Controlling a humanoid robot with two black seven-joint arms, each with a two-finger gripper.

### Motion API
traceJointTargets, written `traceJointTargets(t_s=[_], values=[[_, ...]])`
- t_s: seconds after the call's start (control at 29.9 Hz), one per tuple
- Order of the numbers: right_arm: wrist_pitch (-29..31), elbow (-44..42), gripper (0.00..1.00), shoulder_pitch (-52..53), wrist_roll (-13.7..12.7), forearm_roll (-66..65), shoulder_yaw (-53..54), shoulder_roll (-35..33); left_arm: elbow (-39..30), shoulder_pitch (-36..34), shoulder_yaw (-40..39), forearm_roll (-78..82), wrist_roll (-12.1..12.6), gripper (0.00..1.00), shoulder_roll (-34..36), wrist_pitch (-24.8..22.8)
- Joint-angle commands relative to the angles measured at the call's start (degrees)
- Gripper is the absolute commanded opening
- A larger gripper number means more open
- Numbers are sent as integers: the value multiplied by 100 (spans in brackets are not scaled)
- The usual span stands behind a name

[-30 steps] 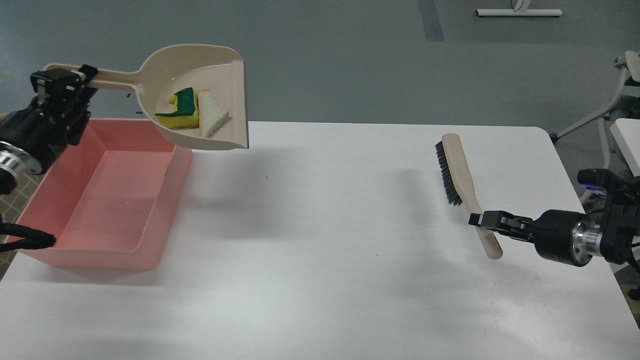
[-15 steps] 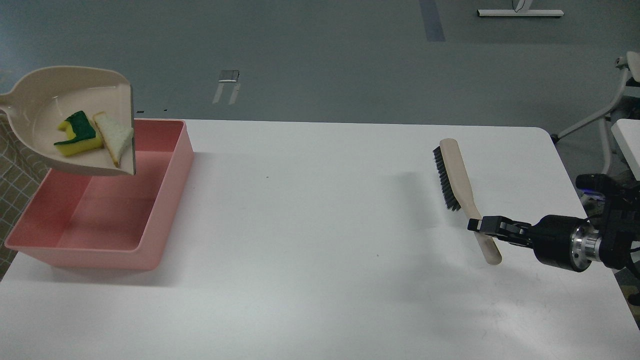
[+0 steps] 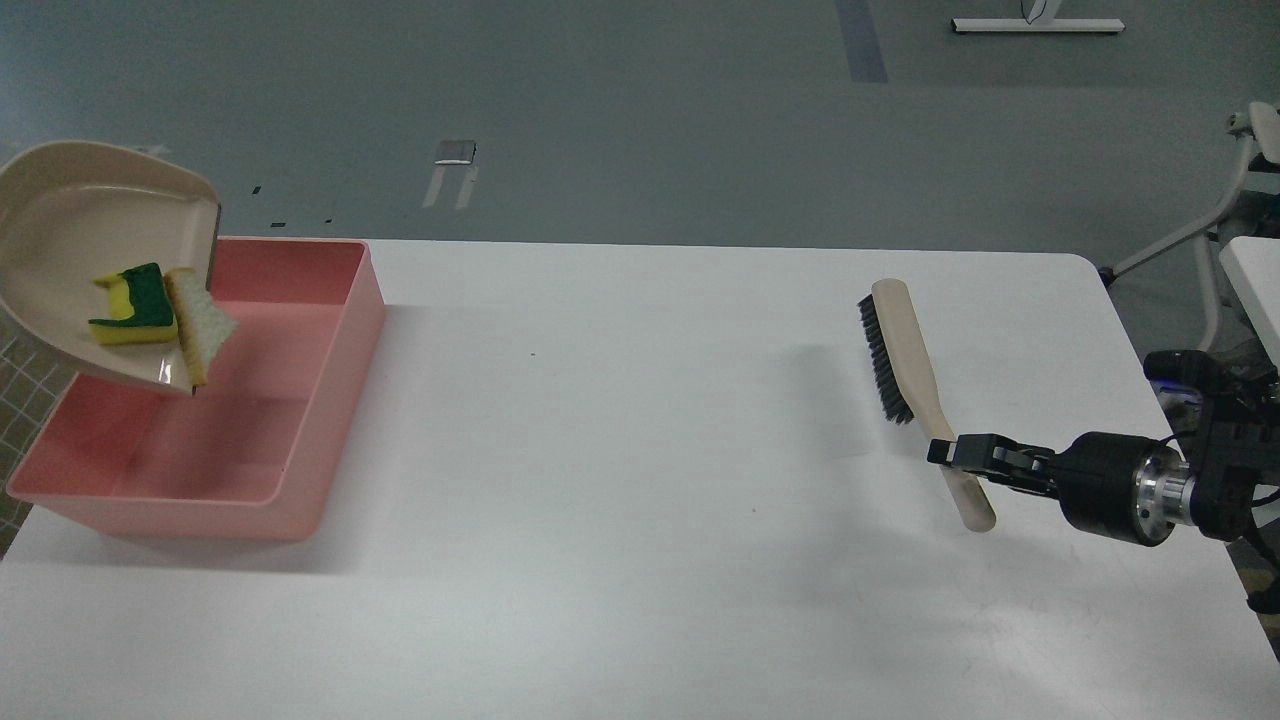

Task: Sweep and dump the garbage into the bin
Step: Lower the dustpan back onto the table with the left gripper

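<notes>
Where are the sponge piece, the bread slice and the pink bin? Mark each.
sponge piece (image 3: 140, 300), head view, on its dark green top.
bread slice (image 3: 202, 325), head view, on its white face.
pink bin (image 3: 345, 375), head view, on its right wall.

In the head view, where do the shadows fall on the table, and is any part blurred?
Head view: soft, diffuse shadows lie on the white table, one left of the brush and one beside the pink bin; the tilted dustpan and the bread slice look slightly motion-blurred; no strong glare.

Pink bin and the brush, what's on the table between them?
Nothing: in the head view the white table is bare between the pink bin and the brush, apart from faint specks and shadows.
</notes>
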Motion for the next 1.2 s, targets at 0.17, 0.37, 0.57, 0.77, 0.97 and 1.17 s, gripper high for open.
traceJointTargets(t_s=[0.17,0.37,0.57,0.77,0.97,1.17], values=[[8,-5,0,-3,0,0,18,0,-44,-329,-82,-209,-18,0,154,324],[8,-14,0,6,71,-9,53,-26,-193,-1216,-38,-1528,227,0,436,-289],[8,-14,0,-3,88,-9,44,-53,-641,-2262,6,-2224,1343,0,-62,-679],[8,-22,0,-12,88,-18,35,-18,-1064,-3088,662,-2006,2310,0,-1845,-626],[8,-14,0,-29,88,-18,0,-44,-1046,-3722,2253,-1329,2408,0,-3051,199],[8,-5,0,-117,88,-27,9,-44,-669,-4127,3371,-1048,2277,0,-3799,754]])
